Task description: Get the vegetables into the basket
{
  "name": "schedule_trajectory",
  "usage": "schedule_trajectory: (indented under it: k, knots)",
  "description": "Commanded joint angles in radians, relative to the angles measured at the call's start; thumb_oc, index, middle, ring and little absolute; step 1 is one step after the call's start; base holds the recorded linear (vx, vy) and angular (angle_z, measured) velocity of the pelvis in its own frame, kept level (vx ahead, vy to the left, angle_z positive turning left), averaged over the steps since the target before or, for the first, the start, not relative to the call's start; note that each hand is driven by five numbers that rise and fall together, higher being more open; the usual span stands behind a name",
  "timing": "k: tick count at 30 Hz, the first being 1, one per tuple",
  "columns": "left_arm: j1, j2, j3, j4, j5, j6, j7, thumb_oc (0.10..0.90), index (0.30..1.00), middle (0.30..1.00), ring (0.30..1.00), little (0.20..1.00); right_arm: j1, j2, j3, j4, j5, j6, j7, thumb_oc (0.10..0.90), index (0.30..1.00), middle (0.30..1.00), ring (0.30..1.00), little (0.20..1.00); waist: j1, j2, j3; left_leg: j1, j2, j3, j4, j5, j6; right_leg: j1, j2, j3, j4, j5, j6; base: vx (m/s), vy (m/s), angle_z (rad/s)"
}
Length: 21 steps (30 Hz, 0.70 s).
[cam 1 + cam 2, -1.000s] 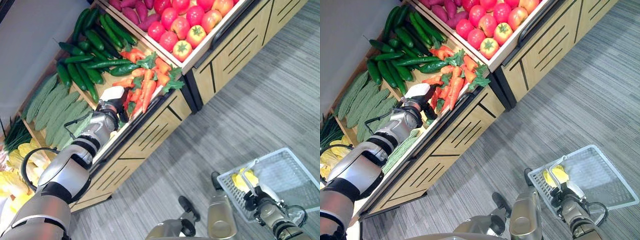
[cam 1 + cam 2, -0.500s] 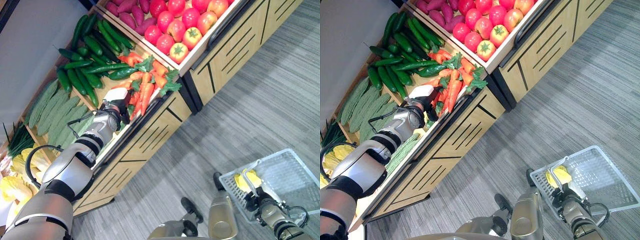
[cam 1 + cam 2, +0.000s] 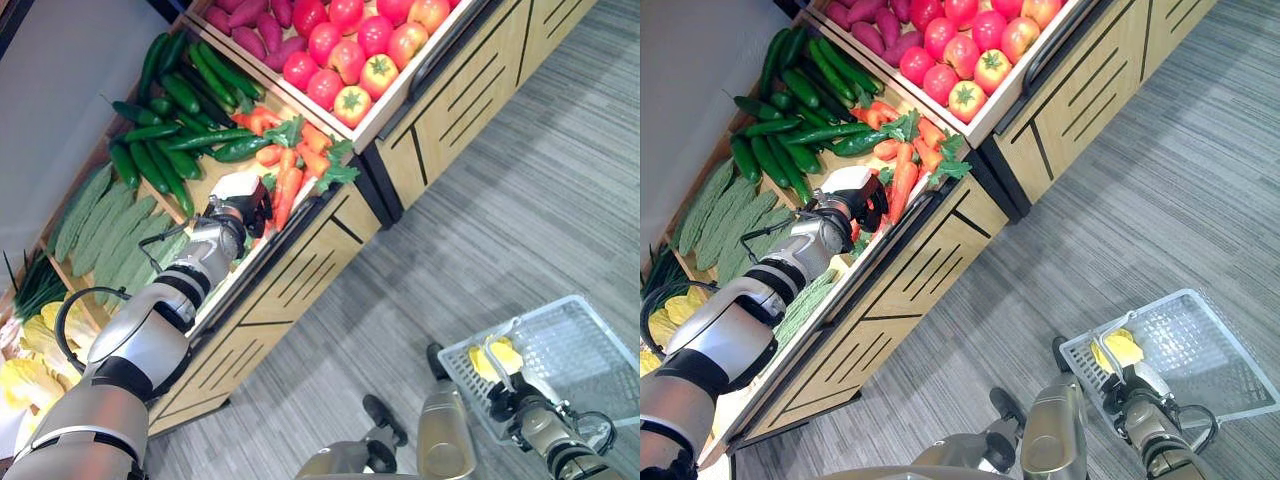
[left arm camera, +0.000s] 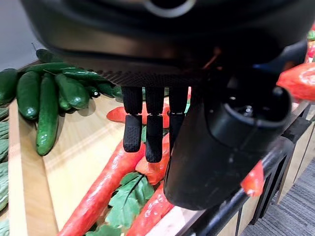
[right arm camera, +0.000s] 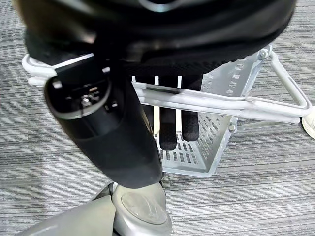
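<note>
Orange carrots [image 3: 290, 178] with green tops lie in a wooden shelf bin. My left hand [image 3: 243, 203] is stretched out over them. In the left wrist view its fingers [image 4: 153, 133] hang straight down, tips just at a carrot [image 4: 101, 191], the thumb apart, nothing clasped. Low on the right, a grey plastic basket [image 3: 585, 350] hangs above the floor with a yellow vegetable [image 3: 497, 357] inside. My right hand [image 3: 507, 400] is shut on the basket's handle [image 5: 216, 102], its fingers [image 5: 170, 130] curled behind the bar.
Beside the carrots lie dark green cucumbers [image 3: 165, 150] and pale bitter gourds [image 3: 110, 225]. The bin further along holds red tomatoes [image 3: 350, 60] and purple sweet potatoes [image 3: 260, 20]. A black rail [image 4: 246, 196] edges the shelf front. Grey plank floor [image 3: 500, 220] lies between shelf and basket.
My left hand has moved along the shelf further over the carrot pile. The right hand and basket have stayed put. The view has shifted a little.
</note>
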Motion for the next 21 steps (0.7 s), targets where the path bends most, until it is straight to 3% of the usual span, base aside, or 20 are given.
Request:
schedule_trajectory:
  k: [1, 2, 14, 21]
  knots:
    - [-0.09, 0.047, 0.102, 0.086, 0.042, 0.035, 0.05, 0.465, 0.391, 0.391, 0.391, 0.391, 0.055, 0.034, 0.048, 0.038, 0.027, -0.019, 0.026, 0.4, 0.3, 0.3, 0.3, 0.3, -0.01, 0.037, -0.02, -0.009, 0.067, -0.021, 0.002, -0.128, -0.078, 0.089, 0.021, -0.014, -0.161, -0.034, 0.061, 0.0, 0.0, 0.0]
    - [-0.095, 0.043, 0.1, 0.088, 0.045, 0.038, 0.052, 0.9, 1.0, 1.0, 1.0, 1.0, 0.056, 0.035, 0.047, 0.038, 0.029, -0.019, 0.025, 0.4, 0.3, 0.3, 0.3, 0.3, -0.011, 0.039, -0.02, -0.01, 0.066, -0.022, 0.002, -0.129, -0.078, 0.088, 0.02, -0.014, -0.161, -0.034, 0.061, 0.0, 0.0, 0.0]
    - [-0.107, 0.023, 0.095, 0.1, 0.066, 0.052, 0.048, 0.9, 1.0, 1.0, 1.0, 1.0, 0.055, 0.031, 0.046, 0.029, 0.034, -0.021, 0.02, 0.4, 0.3, 0.3, 0.3, 0.3, -0.014, 0.044, -0.017, -0.008, 0.063, -0.035, 0.002, -0.131, -0.076, 0.096, 0.018, -0.018, -0.161, -0.036, 0.058, 0.0, 0.0, 0.0]
    - [-0.169, -0.02, 0.054, 0.153, 0.156, 0.085, 0.034, 0.9, 1.0, 1.0, 1.0, 1.0, 0.045, 0.033, 0.061, 0.025, 0.041, -0.029, 0.016, 0.4, 0.3, 0.3, 0.3, 0.3, -0.021, 0.048, -0.013, -0.005, 0.06, -0.04, 0.002, -0.133, -0.075, 0.103, 0.017, -0.021, -0.161, -0.037, 0.059, 0.0, 0.004, 0.04]
